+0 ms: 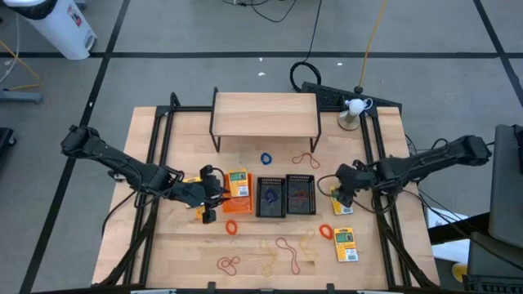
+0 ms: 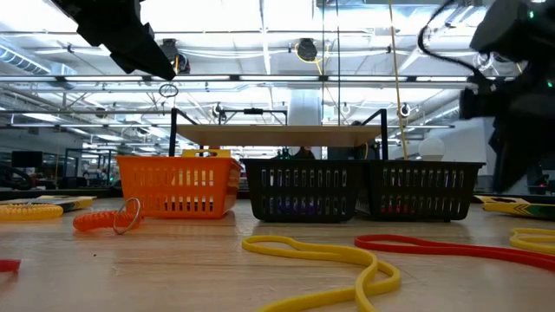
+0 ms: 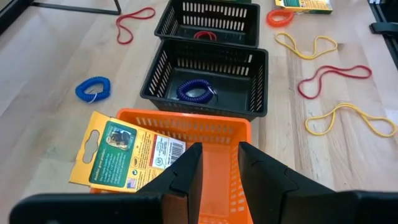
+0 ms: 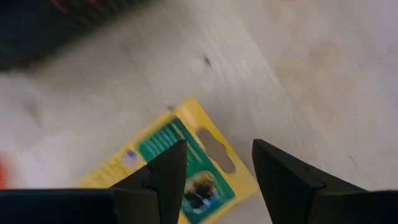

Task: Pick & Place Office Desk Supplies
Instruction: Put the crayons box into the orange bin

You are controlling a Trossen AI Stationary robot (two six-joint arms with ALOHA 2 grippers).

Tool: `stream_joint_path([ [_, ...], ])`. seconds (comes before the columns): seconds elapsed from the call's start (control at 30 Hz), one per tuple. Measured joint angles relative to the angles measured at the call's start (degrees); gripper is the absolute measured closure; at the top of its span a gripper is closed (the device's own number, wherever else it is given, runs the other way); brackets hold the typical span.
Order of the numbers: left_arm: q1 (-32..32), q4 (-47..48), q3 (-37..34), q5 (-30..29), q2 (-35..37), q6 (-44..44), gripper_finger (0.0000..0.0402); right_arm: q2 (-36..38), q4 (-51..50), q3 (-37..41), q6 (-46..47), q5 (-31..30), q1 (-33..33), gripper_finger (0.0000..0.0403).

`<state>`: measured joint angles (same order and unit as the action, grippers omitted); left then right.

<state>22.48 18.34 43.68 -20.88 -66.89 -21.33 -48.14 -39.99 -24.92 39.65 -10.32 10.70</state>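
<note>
The high view looks straight down from well above the orange bin, taking in the whole table with the 2 black bins beside it, while the low view sits at tabletop level in front of the orange bin, facing level across it into the room behind. The left wrist view looks down from close above the orange bin toward the 2 black bins. The right wrist view hangs very close over a yellow-and-green pack on the wood; all but this last view share the bin row.

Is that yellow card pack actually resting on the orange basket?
Touching. The left wrist view shows the yellow-and-green pack lying tilted over the orange bin's rim, partly inside it.
</note>
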Motion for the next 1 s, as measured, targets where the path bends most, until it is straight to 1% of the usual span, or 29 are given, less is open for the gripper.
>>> stream_joint_path([
  [0.23, 0.0, 0.0, 0.0, 0.0, 0.0, 0.0, 0.0298, -1.9, 0.8, 1.1, -0.5, 0.0, 0.0, 0.0230],
  [0.67, 0.0, -0.1, 0.0, 0.0, 0.0, 0.0, 0.0298, -1.9, 4.5, 1.1, -6.7, 0.2, 0.0, 0.0233],
  [0.87, 0.0, -0.1, 0.0, 0.0, 0.0, -1.4, 0.0298, -1.9, 7.6, 1.1, -11.0, 2.9, 0.0, 0.0230],
  [1.0, 0.0, 0.0, 0.0, 0.0, 0.0, -1.7, 0.0298, -1.9, 7.6, 1.1, -10.4, 4.4, 0.0, 0.0232],
])
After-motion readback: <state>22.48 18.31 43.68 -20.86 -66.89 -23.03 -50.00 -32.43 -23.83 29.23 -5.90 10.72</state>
